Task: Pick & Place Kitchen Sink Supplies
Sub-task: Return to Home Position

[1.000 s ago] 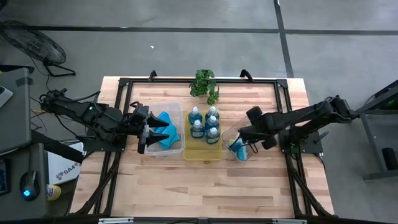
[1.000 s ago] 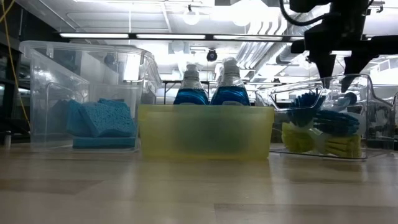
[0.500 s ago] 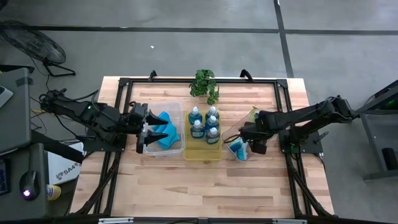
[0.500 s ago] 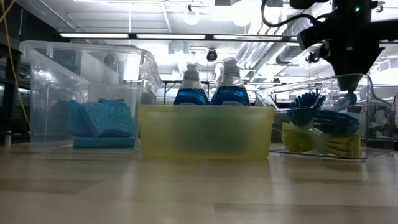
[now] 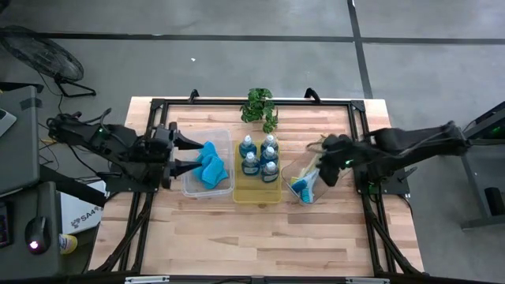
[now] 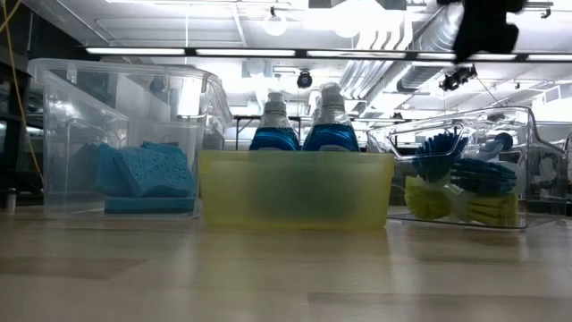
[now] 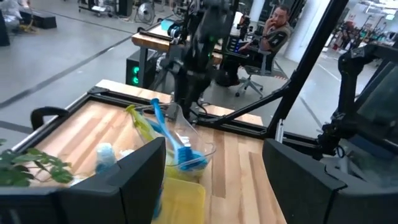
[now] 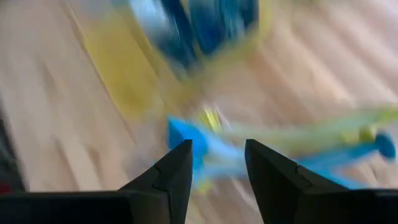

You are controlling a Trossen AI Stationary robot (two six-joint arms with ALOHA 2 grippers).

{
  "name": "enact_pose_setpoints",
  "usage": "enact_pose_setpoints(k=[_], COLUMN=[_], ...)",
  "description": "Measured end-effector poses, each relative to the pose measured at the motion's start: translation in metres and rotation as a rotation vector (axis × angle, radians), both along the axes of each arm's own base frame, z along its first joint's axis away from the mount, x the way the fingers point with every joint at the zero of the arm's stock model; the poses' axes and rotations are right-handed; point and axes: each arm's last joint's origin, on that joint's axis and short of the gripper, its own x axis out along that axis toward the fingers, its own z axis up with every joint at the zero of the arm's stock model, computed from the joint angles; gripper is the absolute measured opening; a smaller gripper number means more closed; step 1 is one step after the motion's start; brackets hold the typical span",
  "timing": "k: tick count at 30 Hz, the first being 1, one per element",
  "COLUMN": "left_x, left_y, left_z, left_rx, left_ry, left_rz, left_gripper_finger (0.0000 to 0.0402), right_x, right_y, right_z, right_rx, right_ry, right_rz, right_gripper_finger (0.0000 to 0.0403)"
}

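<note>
**Supplies binned, both arms hanging close to them**

The yellow tray (image 5: 256,194) stands mid-surface and holds five soap bottles (image 5: 248,147) upright. Touching the tray on the left arm's side is a clear bin (image 5: 189,188) with the blue sponges (image 5: 209,164) in it. Just beside the tray on the right arm's side, a second clear bin (image 5: 287,170) holds the brushes (image 5: 303,186), heads down and handles leaning out over its rim. Nothing of the task lies loose on the surface, so sorting looks finished; what remains is bringing the arms home.

The left jaws are spread wide and empty, at the sponge bin's wall farthest from the tray. The right jaws are parted with nothing between them, above the brush bin, near the leaning handles.

That closeness is the risk. A low swing by the right arm (image 5: 410,143) could catch a handle and lever the light bin over or flick a brush out. The left arm (image 5: 110,142), if it dips, could knock the sponge bin against the tray and jostle the bottles.

The surface (image 5: 237,237) is pale wood planking in a black frame, with a small plant (image 5: 259,106) beyond the tray's short end. Around it are a grey concrete floor, workstations, ceiling strip lights and a seated person (image 7: 274,28).
</note>
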Motion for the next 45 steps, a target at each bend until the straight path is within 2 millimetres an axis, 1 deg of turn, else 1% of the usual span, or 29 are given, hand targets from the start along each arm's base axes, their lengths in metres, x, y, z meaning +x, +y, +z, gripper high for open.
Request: enact_pose_setpoints(k=[5, 10, 13, 16, 20, 23, 26, 30, 32, 36, 39, 42, 45], left_x=[-0.013, -0.026, -0.035, -0.044, -0.053, -0.058, -0.063, -0.068, -0.07, -0.075, -0.078, -0.079, -0.08], left_y=[0.006, 0.011, 0.015, 0.019, 0.024, 0.027, 0.03, 0.033, 0.033, 0.035, 0.037, 0.037, 0.038], left_z=[0.0, -0.001, -0.004, -0.008, -0.012, -0.015, -0.021, -0.033, -0.038, -0.054, -0.067, -0.077, -0.088], left_rx=[0.03, 0.043, 0.052, 0.038, 0.036, 0.037, 0.032, 0.013, -0.011, -0.031, -0.054, -0.081, -0.076], left_ry=[0.013, 0.036, 0.067, 0.096, 0.134, 0.146, 0.135, 0.093, 0.046, -0.009, -0.057, -0.112, -0.132], left_rz=[0.001, 0.016, 0.017, 0.032, 0.081, 0.118, 0.149, 0.168, 0.168, 0.166, 0.167, 0.171, 0.183], left_gripper_finger=[0.0264, 0.0264, 0.0264, 0.0264, 0.0264, 0.0264, 0.0264, 0.0264, 0.0264, 0.0264, 0.0264, 0.0264, 0.0264], right_x=[-0.021, -0.04, -0.047, -0.051, -0.051, -0.048, -0.041, -0.036, -0.038, -0.049, -0.062, -0.077, -0.09], right_y=[-0.006, -0.006, -0.004, -0.004, -0.003, -0.002, 0.002, 0.005, 0.004, -0.002, -0.007, -0.011, -0.016], right_z=[0.03, 0.051, 0.059, 0.066, 0.071, 0.073, 0.063, 0.035, 0.017, -0.007, -0.015, -0.016, -0.014], right_rx=[-0.051, -0.057, -0.101, -0.168, -0.274, -0.312, -0.317, -0.284, -0.275, -0.288, -0.285, -0.315, -0.361], right_ry=[-0.309, -0.51, -0.587, -0.645, -0.683, -0.698, -0.781, -0.984, -1.057, -1.154, -1.205, -1.272, -1.326], right_rz=[-0.136, -0.112, -0.048, -0.052, -0.08, -0.078, -0.041, 0.063, 0.097, 0.065, 0.072, 0.099, 0.086], right_gripper_finger=[0.014, 0.014, 0.014, 0.014, 0.014, 0.014, 0.014, 0.014, 0.014, 0.014, 0.014, 0.014, 0.014])
